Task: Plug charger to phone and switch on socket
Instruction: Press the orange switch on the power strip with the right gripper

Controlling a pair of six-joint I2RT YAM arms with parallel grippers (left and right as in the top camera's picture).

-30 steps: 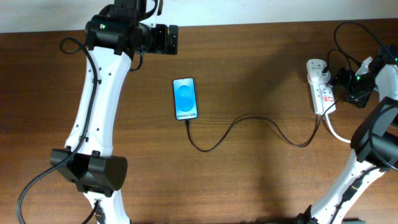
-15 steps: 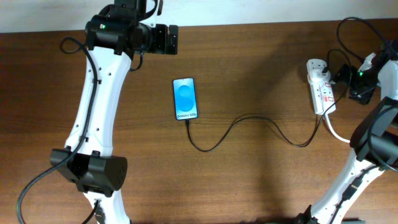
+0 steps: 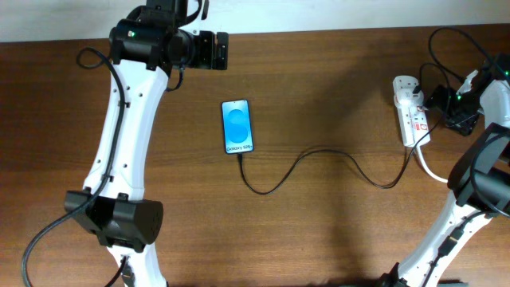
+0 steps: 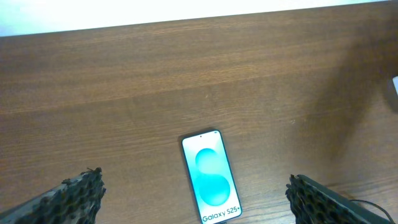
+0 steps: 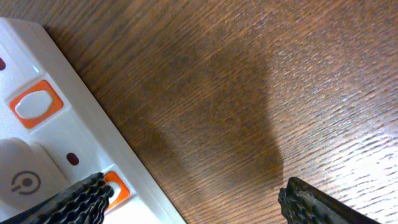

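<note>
The phone [image 3: 237,126] lies flat mid-table with its blue screen lit; it also shows in the left wrist view [image 4: 211,176]. The charger [image 3: 319,159], a thin black cable, runs from the phone's lower end across to the socket [image 3: 412,114], a white power strip at the right. My left gripper [image 4: 193,199] is open and empty, held high beyond the phone's far end. My right gripper [image 5: 193,199] is open and empty at the strip's right side. One finger lies over an orange-framed switch [image 5: 115,186]; another switch [image 5: 35,104] shows further along.
A thick white cord [image 3: 434,169] curves from the socket toward the right arm's base. Black robot cables [image 3: 446,48] loop above the socket. The table's far edge meets a white wall [image 4: 124,12].
The right gripper drew slightly away to the right of the socket, then came back beside it. The left arm, phone and cable have not moved.
</note>
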